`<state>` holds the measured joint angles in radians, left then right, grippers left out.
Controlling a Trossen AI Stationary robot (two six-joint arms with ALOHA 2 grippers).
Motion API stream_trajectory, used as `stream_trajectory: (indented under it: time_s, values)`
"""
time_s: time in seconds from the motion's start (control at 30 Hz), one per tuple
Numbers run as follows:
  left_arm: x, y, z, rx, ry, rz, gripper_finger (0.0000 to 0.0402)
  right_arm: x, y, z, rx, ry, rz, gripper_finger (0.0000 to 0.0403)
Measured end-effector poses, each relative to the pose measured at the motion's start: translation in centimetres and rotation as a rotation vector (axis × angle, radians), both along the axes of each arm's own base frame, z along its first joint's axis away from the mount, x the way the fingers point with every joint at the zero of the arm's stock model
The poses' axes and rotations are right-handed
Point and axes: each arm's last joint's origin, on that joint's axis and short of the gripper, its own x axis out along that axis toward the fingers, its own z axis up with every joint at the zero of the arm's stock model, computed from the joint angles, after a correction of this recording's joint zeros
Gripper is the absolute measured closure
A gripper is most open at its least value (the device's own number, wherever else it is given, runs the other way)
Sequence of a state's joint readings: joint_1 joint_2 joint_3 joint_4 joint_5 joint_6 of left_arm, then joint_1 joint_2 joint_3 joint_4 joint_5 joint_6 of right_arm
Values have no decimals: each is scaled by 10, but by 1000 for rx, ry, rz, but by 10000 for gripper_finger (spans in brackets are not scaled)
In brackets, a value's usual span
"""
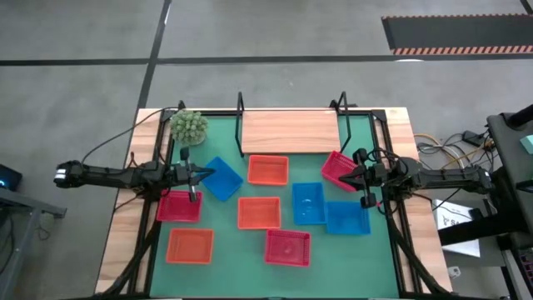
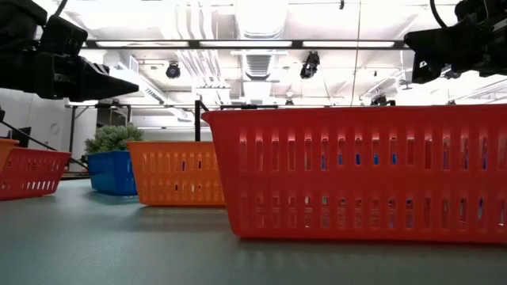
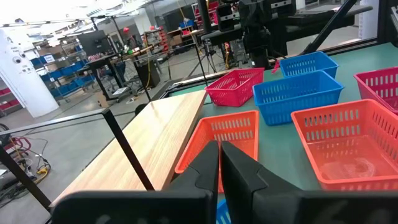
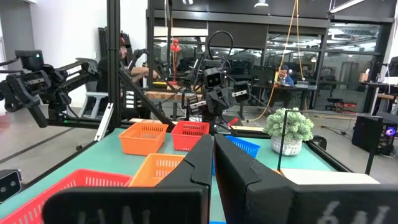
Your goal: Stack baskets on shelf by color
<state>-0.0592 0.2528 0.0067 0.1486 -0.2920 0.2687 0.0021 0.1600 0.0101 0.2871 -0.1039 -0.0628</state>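
Nine mesh baskets lie loose on the green mat (image 1: 225, 229): red ones (image 1: 179, 206), (image 1: 287, 247), (image 1: 340, 169), blue ones (image 1: 221, 178), (image 1: 308, 202), (image 1: 347, 217), orange ones (image 1: 268, 170), (image 1: 259, 212), (image 1: 190, 246). The wooden shelf (image 1: 289, 132) stands bare at the far edge. My left gripper (image 1: 202, 174) (image 3: 221, 163) is shut, raised above the far-left blue basket's edge. My right gripper (image 1: 356, 173) (image 4: 212, 155) is shut, raised beside the far-right red basket. In the low view both hang high, the left gripper (image 2: 131, 85) and the right gripper (image 2: 412, 43).
A potted plant (image 1: 188, 126) stands at the far left corner beside the shelf's black end frame (image 1: 241, 112). The shelf board (image 3: 149, 149) lies just past the far orange basket (image 3: 227, 140). Cables run along the table's right side (image 1: 450, 154).
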Motion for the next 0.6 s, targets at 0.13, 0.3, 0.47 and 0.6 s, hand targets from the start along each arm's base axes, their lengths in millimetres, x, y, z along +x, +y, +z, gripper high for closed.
stream_trajectory:
  time_s: [0.13,0.3,0.47,0.6]
  values:
    - [0,0,0,0,0,0,402,0,0,0,0,0,0,394]
    - [0,0,1,1,-12,14,402,0,0,0,0,0,-1,394]
    - [1,-2,13,-354,-209,-46,402,0,1,0,253,29,54,394]
    - [-1,-2,29,-700,-421,-92,402,0,0,0,420,41,47,394]
